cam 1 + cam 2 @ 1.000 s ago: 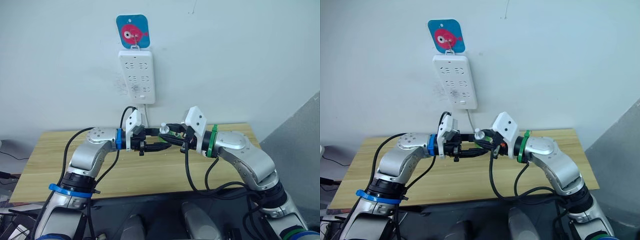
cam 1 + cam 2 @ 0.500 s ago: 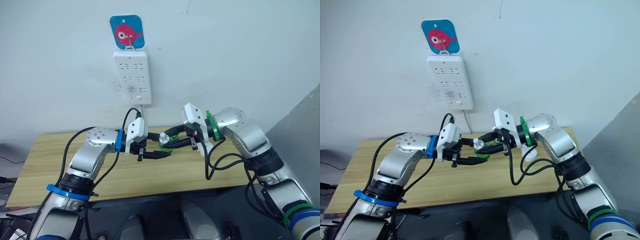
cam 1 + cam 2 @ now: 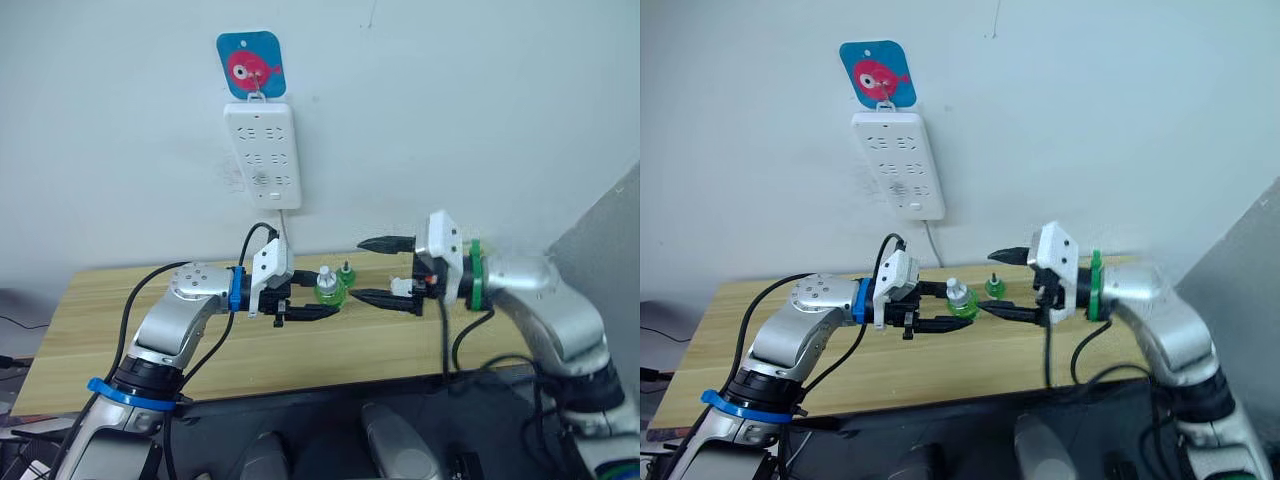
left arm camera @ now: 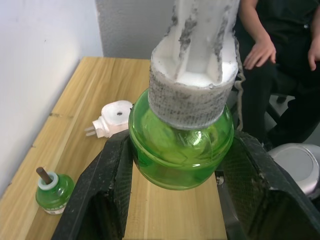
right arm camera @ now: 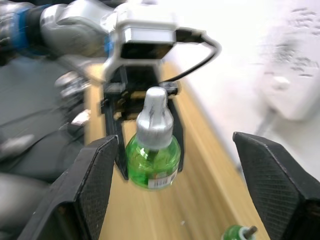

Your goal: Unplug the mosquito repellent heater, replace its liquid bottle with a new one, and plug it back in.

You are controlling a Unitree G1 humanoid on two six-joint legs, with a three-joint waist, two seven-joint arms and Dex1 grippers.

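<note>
- Left tool (image 3: 318,298): clamped on a green liquid bottle with a white cap (image 3: 327,286), held upright above the worktop (image 3: 90,310). The left wrist view shows both fingers (image 4: 102,200) pressed against the bottle's green body.
- Right tool (image 3: 385,270): fingers spread wide, holding nothing, at 3 o'clock from the capped bottle and now apart from it.
- Change: 1 second ago both tools met at the bottle, and 0.5 s ago the right tool was still closed in on it. The right tool has since let go and drawn back towards 3 o'clock, leaving the bottle in the left tool alone.
- Mosquito repellent heater (image 4: 114,118): unplugged, lying on the worktop with its 2 prongs showing, as seen in the left wrist view; no bottle is fitted to it.
- A 2nd green bottle with a brown wick and no cap (image 3: 345,271) stands on the worktop just behind the held one.
- Power strip (image 3: 262,152) on the wall at 12 o'clock carries no heater.
- A person's hand (image 4: 258,51) is visible beyond the worktop in the left wrist view.
- Judgement: the cap appears still to be on the held bottle. Removal of the cap, fitting to the heater and replugging all remain outstanding.
</note>
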